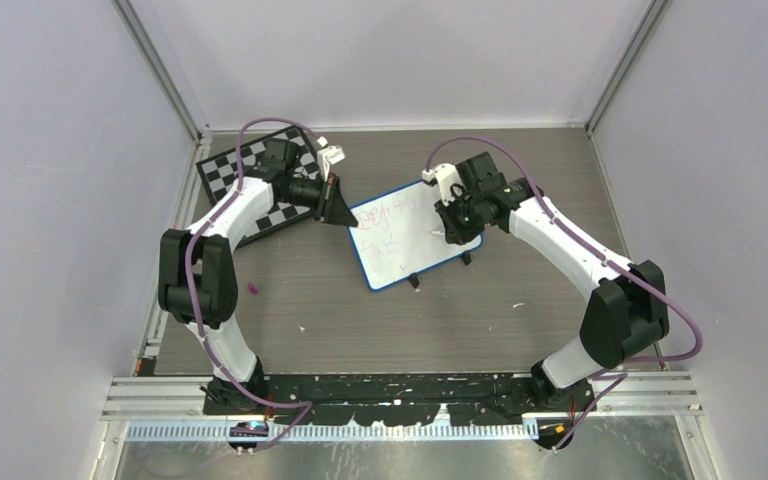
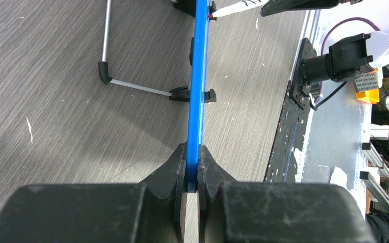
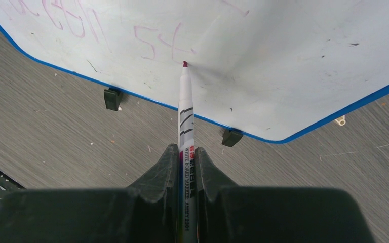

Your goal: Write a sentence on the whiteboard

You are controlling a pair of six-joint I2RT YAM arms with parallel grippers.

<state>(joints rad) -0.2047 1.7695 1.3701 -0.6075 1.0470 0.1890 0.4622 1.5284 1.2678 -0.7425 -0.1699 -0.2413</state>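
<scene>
The whiteboard (image 1: 403, 262), blue-framed with small black feet, lies at a slant in the middle of the table. My left gripper (image 1: 344, 214) is shut on its left edge; the left wrist view shows the blue frame (image 2: 200, 76) pinched edge-on in the left gripper (image 2: 192, 169). My right gripper (image 1: 450, 229) hangs over the board's right part, shut on a white marker (image 3: 186, 106). The marker's red tip touches the white surface (image 3: 294, 61) just below the pink writing. The sentence (image 3: 76, 23) shows as reddish-pink scribble in two lines (image 1: 388, 226).
A checkered chessboard (image 1: 255, 180) lies at the back left, under the left arm. A small pink bit (image 1: 253, 289) sits on the table left of centre. A thin metal stand leg (image 2: 106, 40) rests behind the board. Enclosure walls close in the table.
</scene>
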